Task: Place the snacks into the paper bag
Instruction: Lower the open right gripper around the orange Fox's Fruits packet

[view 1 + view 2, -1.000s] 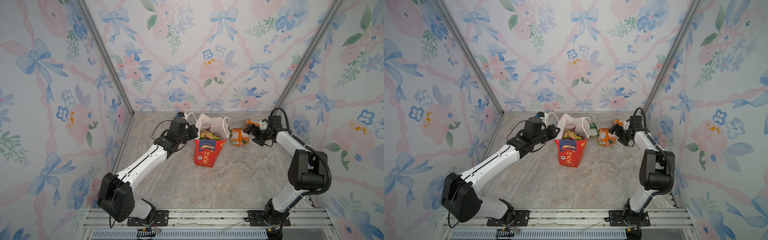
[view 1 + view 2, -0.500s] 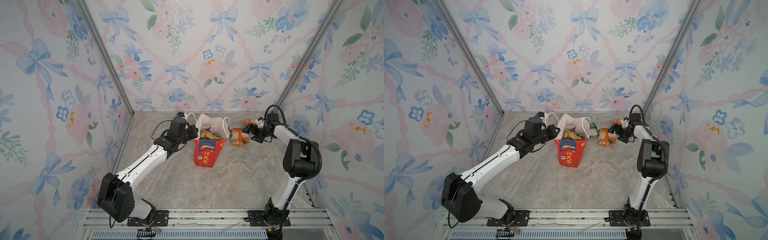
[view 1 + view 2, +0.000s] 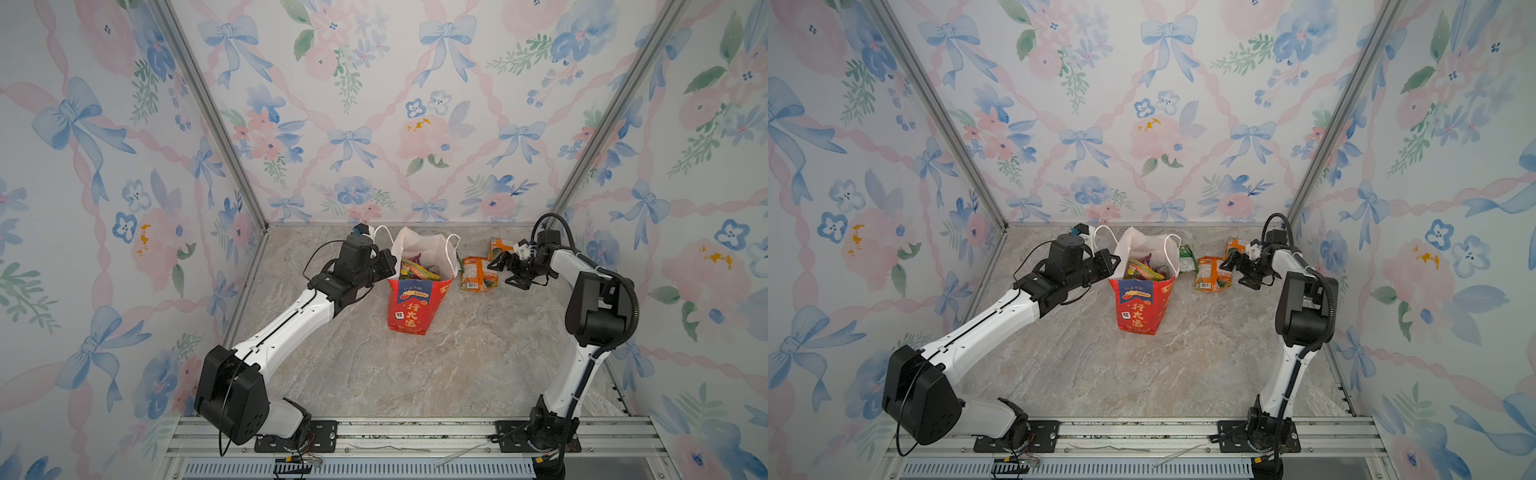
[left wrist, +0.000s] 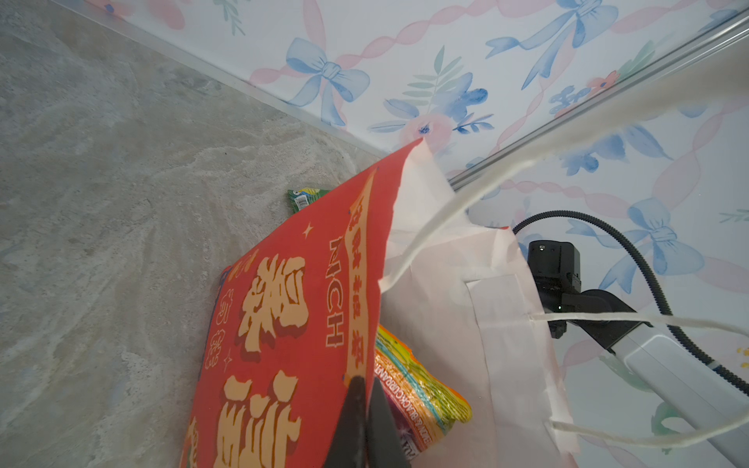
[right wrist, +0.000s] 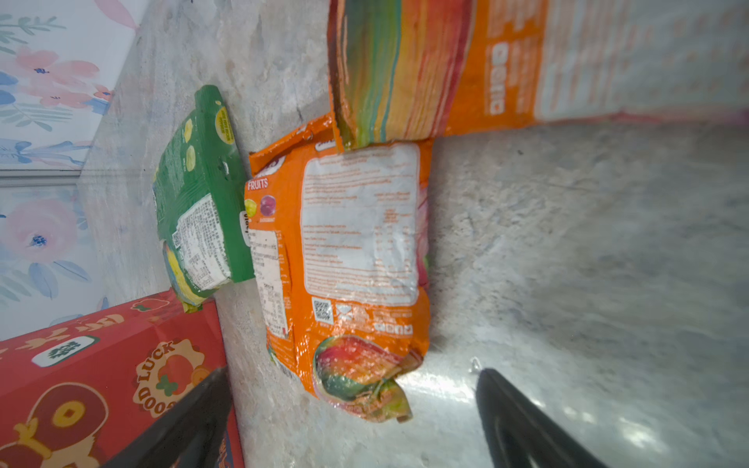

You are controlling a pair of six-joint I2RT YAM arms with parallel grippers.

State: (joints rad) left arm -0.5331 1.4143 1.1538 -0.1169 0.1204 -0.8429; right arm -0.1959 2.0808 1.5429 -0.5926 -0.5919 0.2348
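The red paper bag (image 3: 409,309) (image 3: 1139,309) stands open with several snacks (image 3: 419,271) (image 4: 419,391) inside. My left gripper (image 3: 390,266) (image 3: 1115,262) (image 4: 364,391) is shut on the bag's left rim. An orange packet (image 3: 478,275) (image 3: 1209,272) (image 5: 356,243) lies flat on the floor right of the bag. My right gripper (image 3: 505,270) (image 3: 1236,269) (image 5: 352,370) is open, low over the floor, its fingers on either side of that packet's near end without touching it. A second orange packet (image 3: 496,248) (image 5: 486,69) lies behind. A green packet (image 3: 1187,259) (image 5: 198,194) sits by the bag.
Flowered walls (image 3: 374,124) close in the back and both sides, and the packets lie near the back right corner. The bag's white cord handles (image 3: 451,249) hang loose above its rim. An aluminium rail (image 3: 395,432) runs along the front.
The right gripper has moved down a little, closer to the orange packet, and its arm's elbow has swung up and forward. The left arm and the bag have not moved.
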